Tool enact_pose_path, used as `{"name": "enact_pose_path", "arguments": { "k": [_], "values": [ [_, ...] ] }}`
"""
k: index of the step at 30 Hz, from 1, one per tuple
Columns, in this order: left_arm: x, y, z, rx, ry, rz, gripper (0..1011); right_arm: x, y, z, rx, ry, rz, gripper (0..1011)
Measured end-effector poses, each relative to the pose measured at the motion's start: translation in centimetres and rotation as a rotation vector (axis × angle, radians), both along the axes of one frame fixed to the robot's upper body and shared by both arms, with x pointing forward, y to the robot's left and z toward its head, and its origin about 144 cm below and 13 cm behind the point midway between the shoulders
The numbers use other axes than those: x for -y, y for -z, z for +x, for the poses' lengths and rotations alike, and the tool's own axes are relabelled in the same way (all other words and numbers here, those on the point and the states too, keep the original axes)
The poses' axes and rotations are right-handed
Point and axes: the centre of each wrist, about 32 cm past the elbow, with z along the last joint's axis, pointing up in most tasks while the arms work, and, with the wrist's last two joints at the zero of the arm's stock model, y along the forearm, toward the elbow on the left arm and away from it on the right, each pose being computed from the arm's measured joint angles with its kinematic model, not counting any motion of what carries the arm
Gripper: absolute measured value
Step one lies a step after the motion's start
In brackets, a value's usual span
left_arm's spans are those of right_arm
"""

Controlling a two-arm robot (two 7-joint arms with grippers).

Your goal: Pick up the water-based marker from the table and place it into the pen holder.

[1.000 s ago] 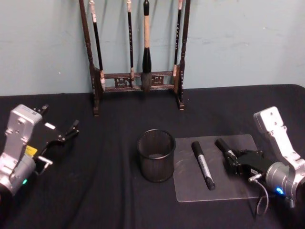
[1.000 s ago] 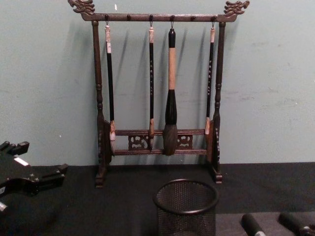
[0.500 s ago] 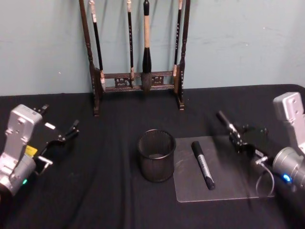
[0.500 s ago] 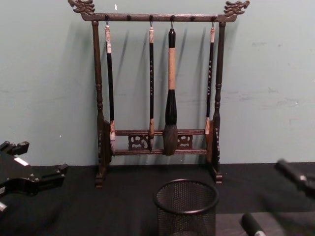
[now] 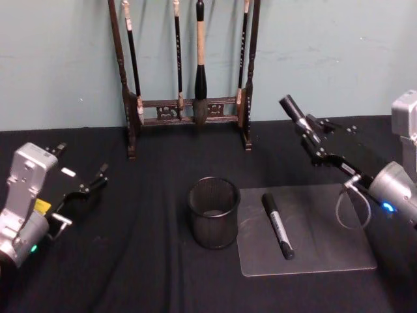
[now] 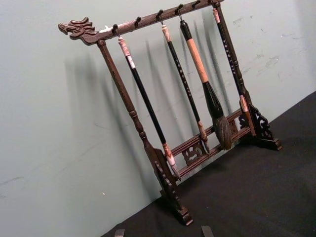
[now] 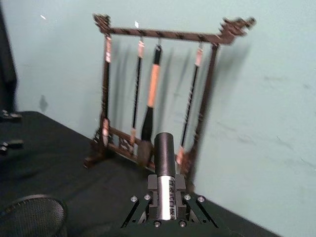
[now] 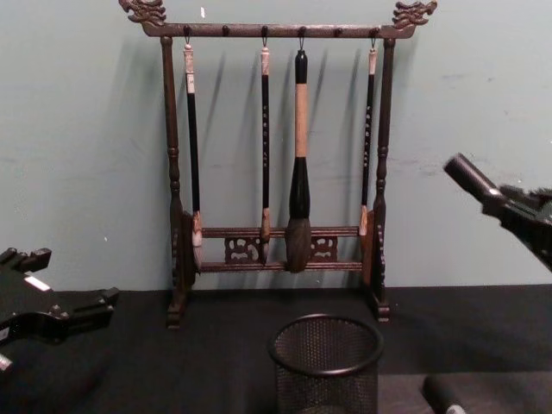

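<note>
Black table (image 5: 130, 261), and my right gripper (image 5: 315, 140) is clamped on the marker (image 5: 293, 111), held high, right of the holder (image 5: 213, 212). Carry step, I'd say; next I swing over and tip it in. Left gripper (image 5: 81, 168) idles spread at left.

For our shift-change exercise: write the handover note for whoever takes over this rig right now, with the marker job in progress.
The right gripper is shut on the held marker, tilted in the air above the right rear of the table.
The left gripper is open, parked at the left, holding nothing.
The pen holder stands upright at centre, no marker in it.
The second marker lies on the clear mat right of the holder.
Done: one marker grasped, off the table.
Left: carry it over the holder and drop it in.
</note>
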Motion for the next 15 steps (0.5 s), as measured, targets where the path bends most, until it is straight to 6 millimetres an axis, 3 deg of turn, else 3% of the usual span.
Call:
{"name": "enact_pose_path", "arguments": {
  "k": [8,12,15],
  "values": [
    [0.0,0.0,0.0,0.0,0.0,0.0,1001,-2.9,-0.8,4.0,0.051,-0.182,0.037,199],
    [0.0,0.0,0.0,0.0,0.0,0.0,1001,-3.8,-0.8,4.6,0.051,-0.22,0.046,199],
    [0.0,0.0,0.0,0.0,0.0,0.0,1001,-5.6,-0.4,5.3,0.042,-0.282,0.072,199]
  ]
}}
